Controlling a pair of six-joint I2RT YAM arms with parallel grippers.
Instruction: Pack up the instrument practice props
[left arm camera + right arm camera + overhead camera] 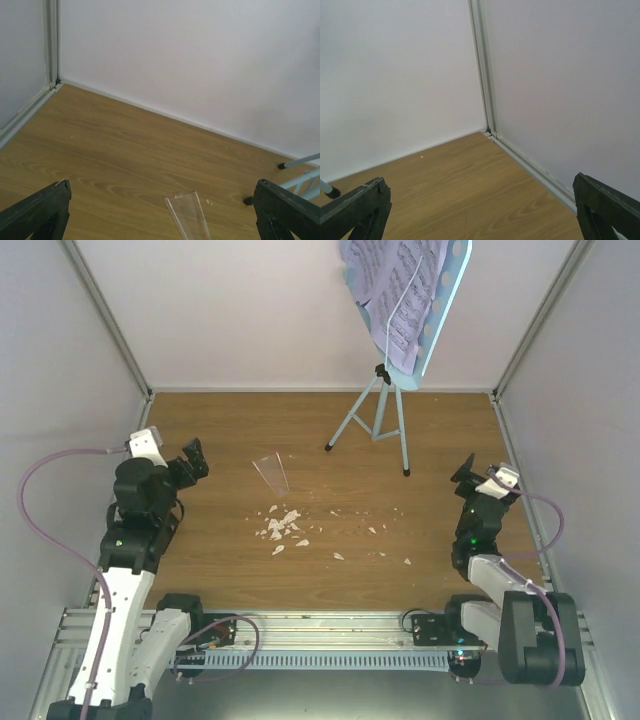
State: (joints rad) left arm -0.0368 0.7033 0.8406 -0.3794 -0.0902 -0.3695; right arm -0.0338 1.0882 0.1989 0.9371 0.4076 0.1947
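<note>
The light blue music stand (381, 415) stands on its tripod at the back right. Its hole-dotted desk (448, 300) carries lilac sheet-music pages (392, 290). A clear cover (271, 474) sits alone on the wooden table left of centre; it also shows in the left wrist view (189, 216). No black metronome body is in view. My left gripper (192, 460) is open and empty, left of the cover, which lies ahead between its fingers (40, 210). My right gripper (465, 472) is open and empty, right of the stand, facing the back right corner.
White crumbs (283, 527) are scattered over the middle of the table. White walls close in the back and both sides. The stand's feet (299, 161) show at the right of the left wrist view, and one foot (328, 190) at the left of the right wrist view.
</note>
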